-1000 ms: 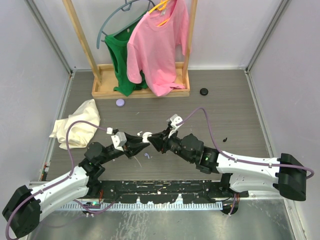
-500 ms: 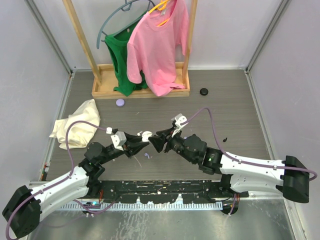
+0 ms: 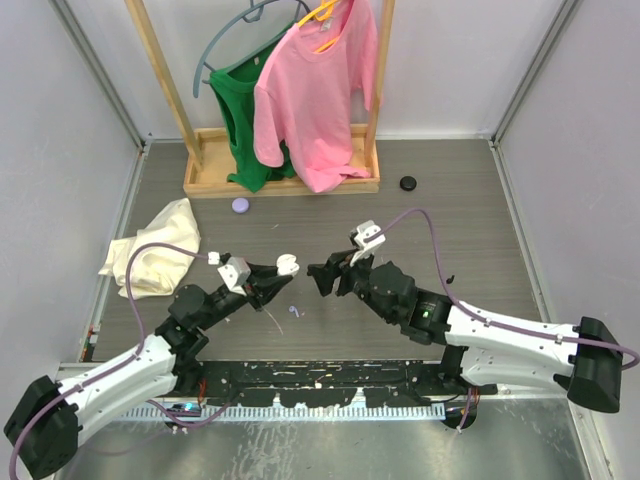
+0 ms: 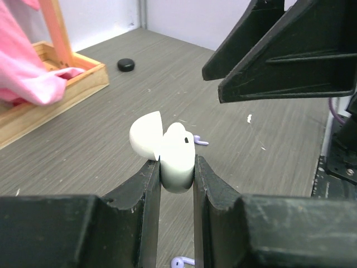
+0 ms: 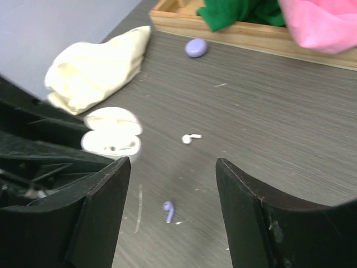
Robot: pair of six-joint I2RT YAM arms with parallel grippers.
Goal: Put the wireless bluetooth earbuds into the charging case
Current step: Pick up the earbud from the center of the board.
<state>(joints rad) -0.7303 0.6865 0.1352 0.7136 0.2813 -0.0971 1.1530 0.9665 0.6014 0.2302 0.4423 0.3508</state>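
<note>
Lilac bud [image 3: 293, 311] lies on the table, lower centre, just below both grippers. Left gripper [image 3: 281, 271] mid-frame, fingers clamped on white case [image 4: 177, 159], lid open. Right gripper [image 5: 173, 167] just right of it, fingers apart, nothing between. White bud [image 5: 191, 137] on table beyond. Lilac disc [image 3: 240, 205] farther up, by rack [image 3: 280, 182].

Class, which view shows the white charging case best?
Left wrist: the white charging case sits large, central, lid open, in the left gripper. Right wrist shows its open inside, smaller; top external only a speck.
</note>
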